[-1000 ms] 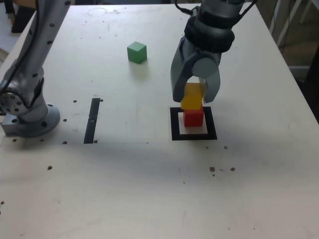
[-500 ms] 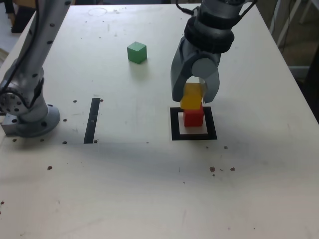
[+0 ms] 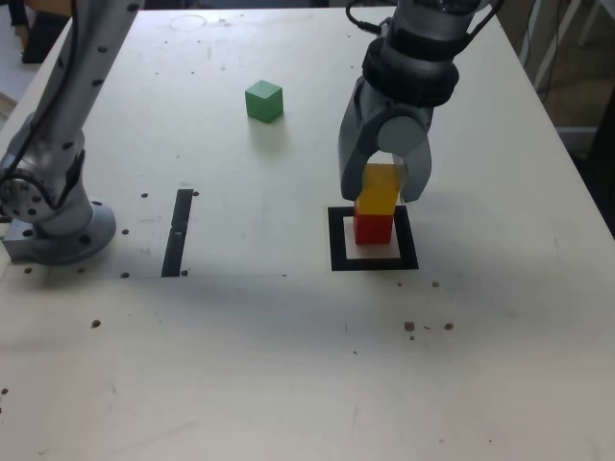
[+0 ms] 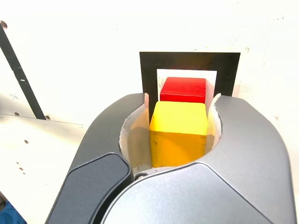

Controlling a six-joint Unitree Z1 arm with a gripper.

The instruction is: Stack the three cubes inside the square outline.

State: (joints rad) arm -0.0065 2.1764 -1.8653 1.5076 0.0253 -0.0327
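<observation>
Gripper [image 3: 386, 185] clamped on yellow cube [image 3: 378, 188], just over red cube [image 3: 373, 229]; contact w/ red unclear. Red inside sq. outline [image 3: 408, 238], white margin visible btwn red & border. Green cube [image 3: 264, 101] well apart, ext. view's upper left, open table [image 3: 240, 365] around it.

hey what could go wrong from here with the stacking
The yellow cube is gripped in the jaws, and in the wrist view the red cube shows past one side of it, so it may be off-centre; if let go like that, it could tip or slide off.

Lowering it out of line might also nudge the red cube toward the border of the square outline.

The green cube sits apart, so any lean here could make the third layer unsteady.
</observation>
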